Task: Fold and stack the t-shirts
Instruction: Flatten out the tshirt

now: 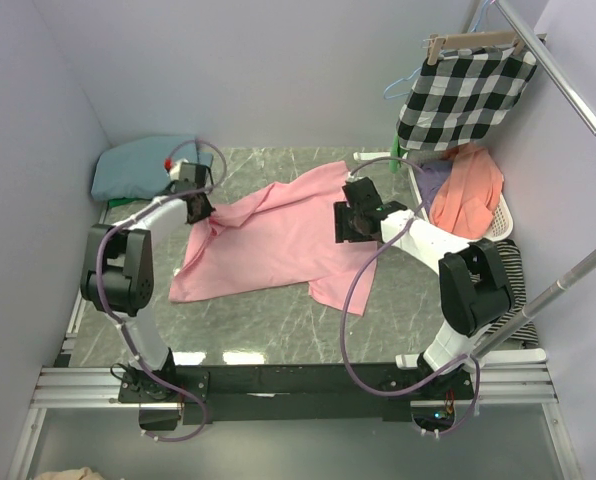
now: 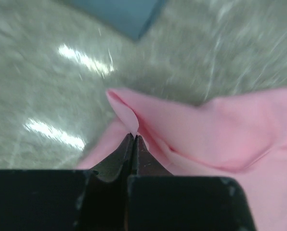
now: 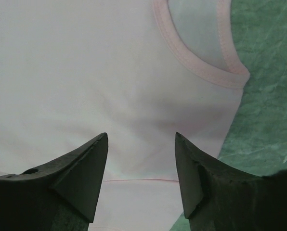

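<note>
The light pink t-shirt (image 1: 278, 240) lies spread and rumpled across the marble table (image 1: 268, 320). My left gripper (image 1: 200, 208) is at its left edge, shut on a pinched fold of pink cloth (image 2: 126, 113) that stands up just past the fingertips (image 2: 135, 137). My right gripper (image 1: 353, 225) is over the shirt's right part, open, its fingers (image 3: 93, 159) apart above the pink fabric (image 3: 85, 72) just below the collar (image 3: 201, 67). The dusty teal t-shirt (image 1: 133, 165) lies folded at the back left corner, and its edge (image 2: 124, 14) shows in the left wrist view.
A white laundry basket (image 1: 503, 215) at the right holds an orange garment (image 1: 468, 195). A black-and-white checked cloth (image 1: 463, 95) hangs on a hanger above it. A striped garment (image 1: 516, 262) lies beside the right arm. A metal rail (image 1: 568, 90) runs along the right wall.
</note>
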`<state>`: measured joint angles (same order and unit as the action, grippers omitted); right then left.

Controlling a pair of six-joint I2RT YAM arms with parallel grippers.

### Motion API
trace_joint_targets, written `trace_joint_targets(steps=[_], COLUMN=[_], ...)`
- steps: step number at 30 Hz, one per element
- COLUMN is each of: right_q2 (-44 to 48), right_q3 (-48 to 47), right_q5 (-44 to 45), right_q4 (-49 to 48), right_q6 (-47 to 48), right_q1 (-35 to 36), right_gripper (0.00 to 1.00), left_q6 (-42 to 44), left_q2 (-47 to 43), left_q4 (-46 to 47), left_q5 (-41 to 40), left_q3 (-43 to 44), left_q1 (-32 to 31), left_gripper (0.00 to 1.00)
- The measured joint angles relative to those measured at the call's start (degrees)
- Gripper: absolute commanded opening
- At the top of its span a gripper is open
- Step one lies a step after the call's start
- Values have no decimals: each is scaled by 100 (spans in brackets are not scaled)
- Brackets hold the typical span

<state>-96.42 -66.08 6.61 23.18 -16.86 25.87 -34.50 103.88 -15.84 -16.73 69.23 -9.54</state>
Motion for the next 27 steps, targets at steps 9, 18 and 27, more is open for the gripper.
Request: trace_joint_targets(steps=[9,18,27], right_q2=[2,120,273], right_q3=[219,640,603], right_q5=[-238,-763,-1646], right_q4=[-2,17,-52], right_q6=[-4,-94,-122], right_q1=[-282,-275,195], right_gripper=[57,54,54], left_q6=[2,-214,-264], left_q2=[-179,-125,-1375], left_q4=[-129,-249,-199], left_q5=[101,-2,358], left_q3=[763,308,-527], left_q1=[1377,1449,273], left_gripper=[99,99,99])
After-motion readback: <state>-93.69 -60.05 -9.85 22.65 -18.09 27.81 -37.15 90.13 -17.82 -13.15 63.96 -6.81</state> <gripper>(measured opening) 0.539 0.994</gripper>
